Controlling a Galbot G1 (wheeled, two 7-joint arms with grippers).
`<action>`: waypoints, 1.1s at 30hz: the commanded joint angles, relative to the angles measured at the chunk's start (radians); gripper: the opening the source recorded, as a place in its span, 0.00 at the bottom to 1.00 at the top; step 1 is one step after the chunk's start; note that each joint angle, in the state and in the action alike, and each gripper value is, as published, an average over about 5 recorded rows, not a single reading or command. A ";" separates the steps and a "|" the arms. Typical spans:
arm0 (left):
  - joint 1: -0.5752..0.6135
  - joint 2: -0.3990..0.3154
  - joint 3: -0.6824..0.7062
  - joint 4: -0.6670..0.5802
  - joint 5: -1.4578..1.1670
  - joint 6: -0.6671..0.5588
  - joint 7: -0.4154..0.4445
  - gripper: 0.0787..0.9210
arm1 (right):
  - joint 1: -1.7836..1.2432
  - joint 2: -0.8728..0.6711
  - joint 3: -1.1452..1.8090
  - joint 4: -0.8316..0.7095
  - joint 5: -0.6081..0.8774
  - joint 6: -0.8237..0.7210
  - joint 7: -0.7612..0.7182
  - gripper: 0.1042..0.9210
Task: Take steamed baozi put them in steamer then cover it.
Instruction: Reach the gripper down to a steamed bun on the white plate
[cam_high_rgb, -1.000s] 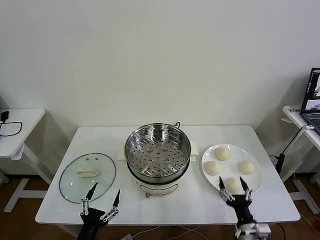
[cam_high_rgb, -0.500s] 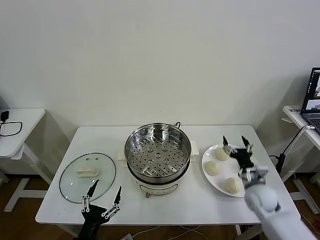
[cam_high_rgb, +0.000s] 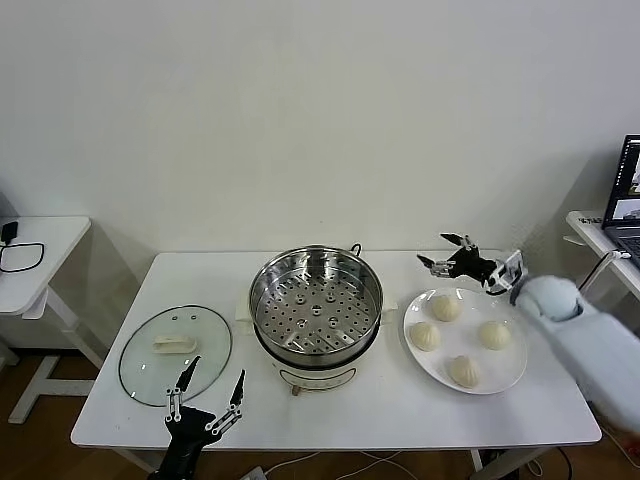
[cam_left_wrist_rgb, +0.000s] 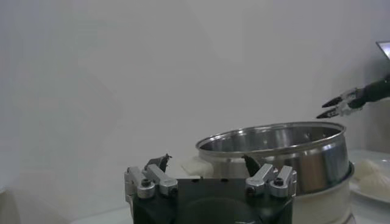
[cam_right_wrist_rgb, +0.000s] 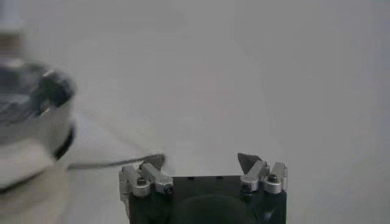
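A white table (cam_high_rgb: 400, 410) stands against a plain white wall. At its middle sits the steamer (cam_high_rgb: 316, 312), a shiny steel pot on a white electric base, uncovered, with its perforated tray bare. To the steamer's left on the table lies a round glass lid (cam_high_rgb: 175, 354), flat, with its white handle on top.

To the steamer's right rests a white plate (cam_high_rgb: 508, 371) carrying four buns (cam_high_rgb: 466, 371), all pale and domed, spaced apart in a loose ring.

The right gripper (cam_high_rgb: 447, 254) hangs in the air above the far edge of the plate, pointing toward the steamer. Its fingers are spread wide and hold nothing; it touches neither the buns nor the plate. The arm behind it reaches in from the right side.

The left gripper (cam_high_rgb: 207, 391) hangs in the air at the table's near edge, just in front of the glass lid, fingers pointing up and spread wide, empty.

A second small white table (cam_high_rgb: 40, 250) stands off to the left, with a black cable lying on it.
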 joint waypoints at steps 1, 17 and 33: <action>-0.001 -0.001 0.002 0.000 0.001 0.003 -0.001 0.88 | 0.302 0.009 -0.205 -0.235 -0.309 0.056 -0.496 0.88; 0.005 -0.011 0.006 0.002 0.000 0.010 -0.004 0.88 | 0.356 0.314 -0.214 -0.475 -0.747 0.179 -0.589 0.88; 0.002 -0.011 0.006 0.013 0.000 0.002 -0.014 0.88 | 0.277 0.353 -0.203 -0.521 -0.813 0.196 -0.392 0.88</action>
